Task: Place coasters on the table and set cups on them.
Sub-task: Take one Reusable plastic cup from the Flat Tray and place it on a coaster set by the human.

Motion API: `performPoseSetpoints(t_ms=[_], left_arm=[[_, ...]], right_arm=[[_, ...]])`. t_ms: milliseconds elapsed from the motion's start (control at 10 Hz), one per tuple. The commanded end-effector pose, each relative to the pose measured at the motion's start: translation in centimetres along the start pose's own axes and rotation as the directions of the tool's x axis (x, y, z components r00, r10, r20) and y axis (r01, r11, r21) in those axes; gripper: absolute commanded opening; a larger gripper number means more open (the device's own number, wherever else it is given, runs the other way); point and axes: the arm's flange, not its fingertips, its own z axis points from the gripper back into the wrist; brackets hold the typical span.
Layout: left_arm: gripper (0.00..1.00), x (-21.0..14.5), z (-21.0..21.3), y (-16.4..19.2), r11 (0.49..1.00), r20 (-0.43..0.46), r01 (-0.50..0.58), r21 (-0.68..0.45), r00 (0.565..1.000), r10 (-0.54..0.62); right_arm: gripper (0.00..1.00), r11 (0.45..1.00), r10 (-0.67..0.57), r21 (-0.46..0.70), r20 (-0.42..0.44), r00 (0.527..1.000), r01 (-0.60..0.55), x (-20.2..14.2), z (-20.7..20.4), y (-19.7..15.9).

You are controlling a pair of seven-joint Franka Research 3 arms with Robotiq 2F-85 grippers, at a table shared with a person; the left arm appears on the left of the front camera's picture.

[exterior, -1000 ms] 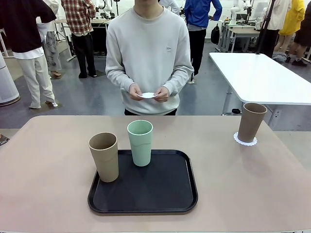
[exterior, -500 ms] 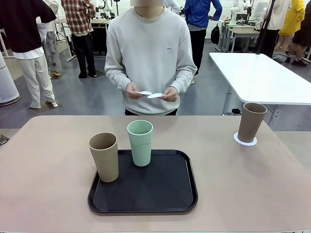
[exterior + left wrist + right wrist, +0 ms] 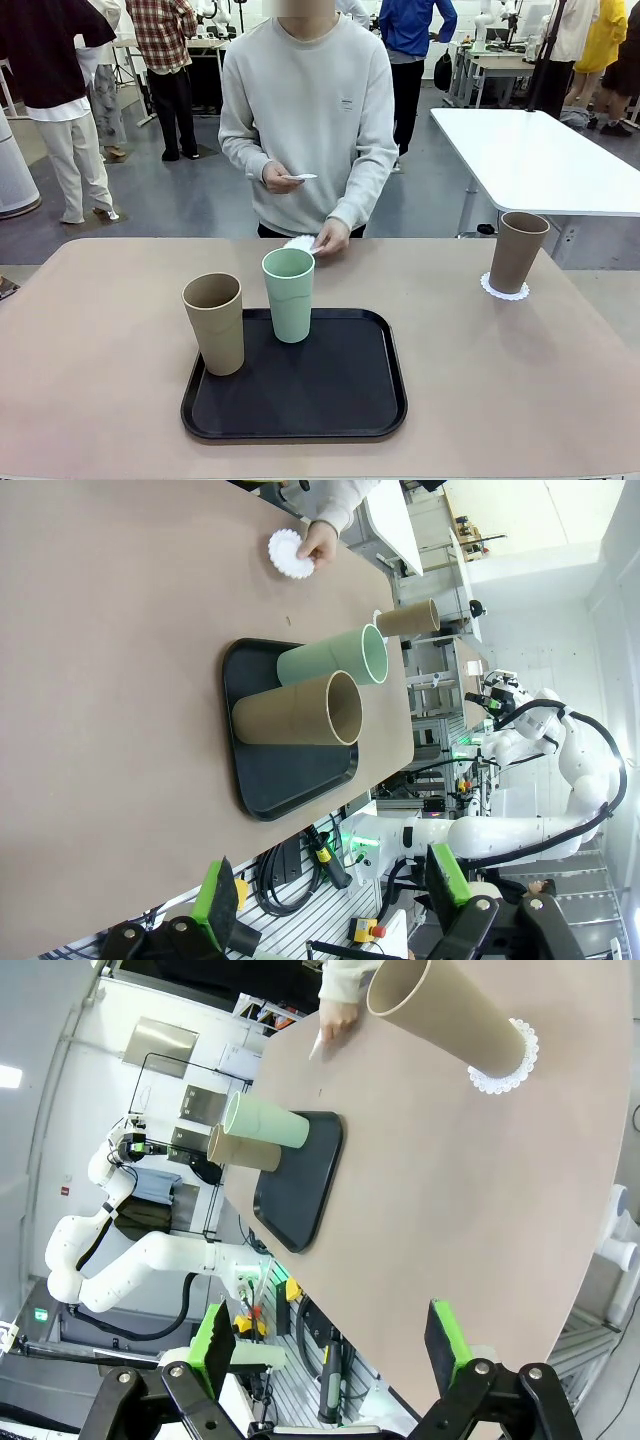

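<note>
Across the table [image 3: 100, 330] from me a person stands at the far edge with both hands busy. Their lowered hand [image 3: 331, 236] pinches a white coaster [image 3: 298, 243] by its rim, right down at the table top just behind the mint cup [image 3: 288, 294]. From my left wrist camera it looks flat against the surface, but I cannot tell whether it actually rests there. Their raised hand [image 3: 280, 178] is held at chest height, thumb and fingers pinched on a second coaster [image 3: 303, 177].

The mint cup stands upright at the back of the black tray [image 3: 340, 400]. It sits between my front camera and the lowered coaster and hides part of it. The near tan cup [image 3: 214, 322] stands upright at the tray's left rim, just beside the mint one and apart from it.

Well apart from these, toward the far right corner, the far tan cup [image 3: 518, 250] stands upright on a third coaster [image 3: 504, 291], whose lacy edge shows round its base. Beyond that corner is a white table [image 3: 530, 150], and other people stand farther back on the floor.

My left gripper [image 3: 330, 895] and right gripper [image 3: 328, 1345] both hang back from the table's near side, jaws spread wide with nothing between the green pads [image 3: 215, 905]
</note>
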Motion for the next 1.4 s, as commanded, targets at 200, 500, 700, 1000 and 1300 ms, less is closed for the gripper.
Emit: performPoseSetpoints(t_ms=[200,500,700,1000,1300], left_arm=[[1.00,0.00,-0.01,-0.01,1.000,-0.001,0.012,-0.013,1.000,-0.012],[1.00,0.00,-0.01,-0.01,1.000,-0.001,0.012,-0.013,1.000,-0.012],[1.00,0.00,-0.01,-0.01,1.000,-0.001,0.012,-0.013,1.000,-0.012],[1.00,0.00,-0.01,-0.01,1.000,-0.001,0.012,-0.013,1.000,-0.012],[1.00,0.00,-0.01,-0.01,1.000,-0.001,0.012,-0.013,1.000,-0.012]], right_arm=[[1.00,1.000,-0.002,-0.003,0.004,1.000,0.002,-0.02,0.05,-0.06],[1.00,1.000,-0.002,-0.003,0.004,1.000,0.002,-0.02,0.05,-0.06],[1.00,1.000,-0.002,-0.003,0.004,1.000,0.002,-0.02,0.05,-0.06],[1.00,1.000,-0.002,-0.003,0.004,1.000,0.002,-0.02,0.05,-0.06],[1.00,1.000,-0.002,-0.003,0.004,1.000,0.002,-0.02,0.05,-0.06]])
